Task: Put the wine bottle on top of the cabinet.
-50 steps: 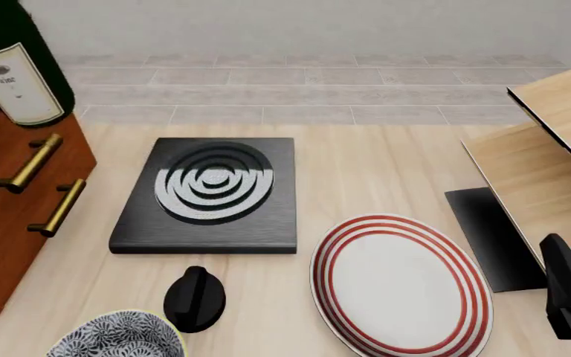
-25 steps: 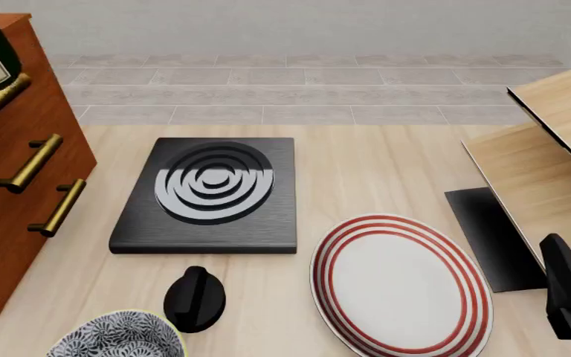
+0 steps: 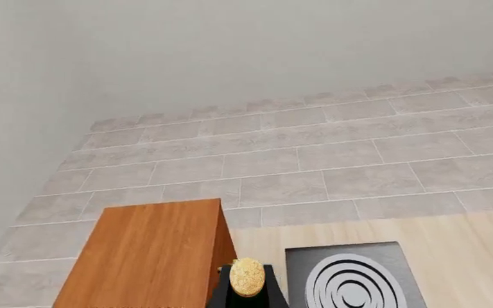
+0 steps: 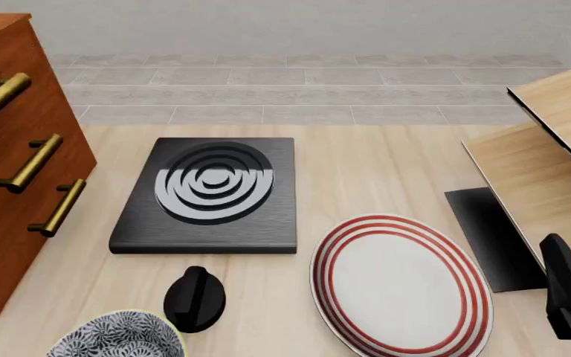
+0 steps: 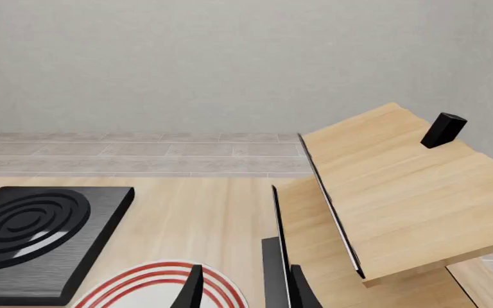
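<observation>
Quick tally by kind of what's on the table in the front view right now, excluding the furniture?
Striped plate: 1
Patterned bowl: 1
Black burner slab: 1
Black knob: 1
Flat black mat: 1
Total: 5
The wine bottle shows only in the left wrist view, cork end.

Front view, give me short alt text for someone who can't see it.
A reddish-brown cabinet with brass handles stands at the table's left edge, and no wine bottle shows in this view. Beside it lie a black ringed slab, a red-striped plate, a black knob and a patterned bowl.
</observation>
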You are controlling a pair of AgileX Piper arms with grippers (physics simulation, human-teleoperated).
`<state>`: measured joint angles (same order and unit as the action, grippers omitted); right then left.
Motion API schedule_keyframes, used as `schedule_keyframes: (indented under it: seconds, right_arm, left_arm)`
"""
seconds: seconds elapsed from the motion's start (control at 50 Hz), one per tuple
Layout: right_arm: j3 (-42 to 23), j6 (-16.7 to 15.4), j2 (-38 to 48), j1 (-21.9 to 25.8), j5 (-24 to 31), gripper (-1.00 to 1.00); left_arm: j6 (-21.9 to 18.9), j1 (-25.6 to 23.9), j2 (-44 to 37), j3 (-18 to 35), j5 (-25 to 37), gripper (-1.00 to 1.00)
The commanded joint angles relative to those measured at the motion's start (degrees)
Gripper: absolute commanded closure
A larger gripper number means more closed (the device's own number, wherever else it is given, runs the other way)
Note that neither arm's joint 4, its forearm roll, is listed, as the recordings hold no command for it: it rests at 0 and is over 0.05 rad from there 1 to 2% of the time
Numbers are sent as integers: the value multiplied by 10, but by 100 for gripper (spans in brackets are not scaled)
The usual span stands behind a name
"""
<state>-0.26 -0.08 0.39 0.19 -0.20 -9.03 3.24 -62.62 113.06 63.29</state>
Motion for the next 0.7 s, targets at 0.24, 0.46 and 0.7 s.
schedule_keyframes:
  seconds: [0.24,0.46,0.7]
  right_arm:
    - [0,0,0,0,0,-100]
    - [0,0,0,0,0,-100]
    - [0,0,0,0,0,-100]
  left_arm:
    - [-19,71,12,-31,-19,100]
    - [-28,99,11,-50,-24,100]
    - [-22,148,-36,18,0,100]
